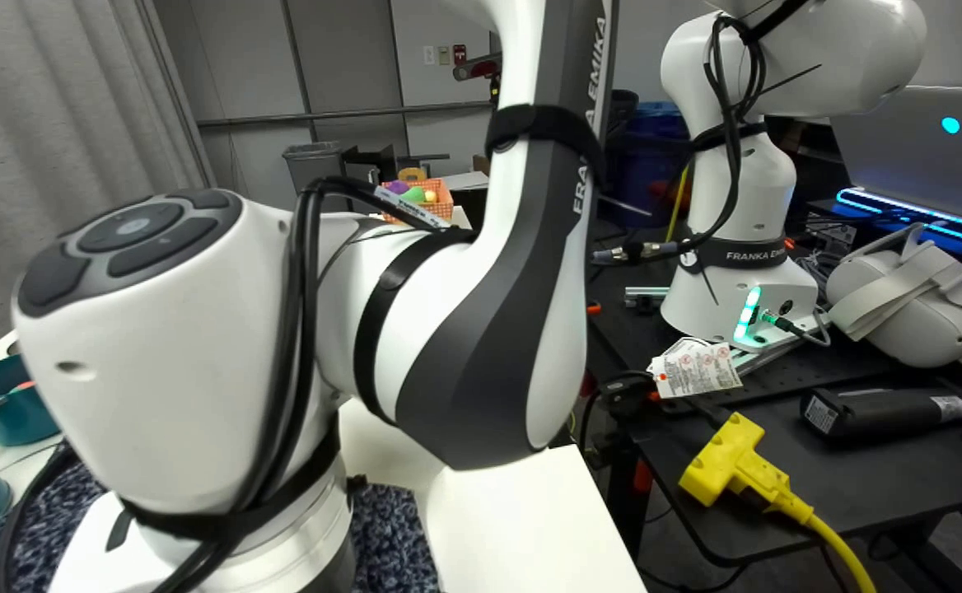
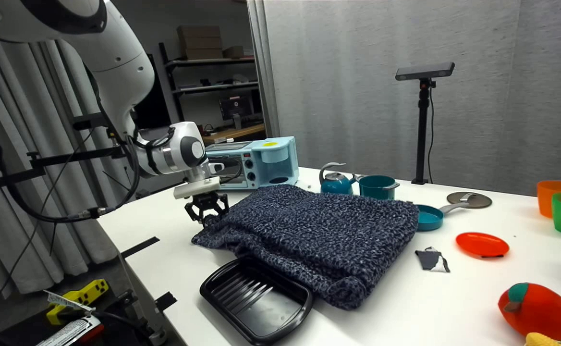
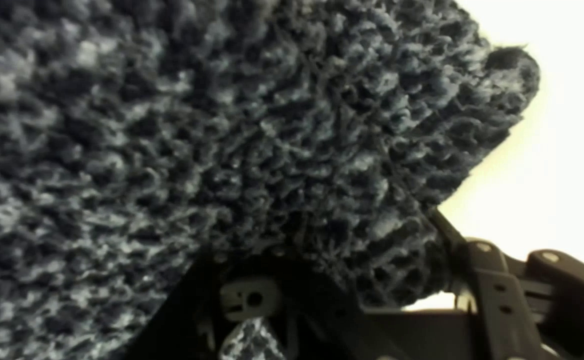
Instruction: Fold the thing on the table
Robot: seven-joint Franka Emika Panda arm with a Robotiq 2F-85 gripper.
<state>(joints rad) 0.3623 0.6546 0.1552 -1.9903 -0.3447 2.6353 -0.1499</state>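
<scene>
The thing is a large dark speckled knit cloth [image 2: 309, 230], lying in thick layers on the white table [image 2: 179, 269]. It fills most of the wrist view [image 3: 212, 125], and parts show behind the arm in an exterior view [image 1: 394, 535]. My gripper [image 2: 209, 220] points down at the cloth's far-left edge, low over the table. In the wrist view, a thick bunch of cloth sits between the fingers [image 3: 367, 225] and presses against the right-hand finger. The left-hand fingertip is hidden by cloth. The jaws are closing on this bunch.
A black tray [image 2: 271, 312] touches the cloth's near edge. A light-blue toaster oven [image 2: 271, 166] stands behind the gripper. A kettle [image 2: 336, 185], teal pot [image 2: 376, 187] and pan [image 2: 428, 218] stand behind the cloth. A red plate [image 2: 482, 244] lies to the right.
</scene>
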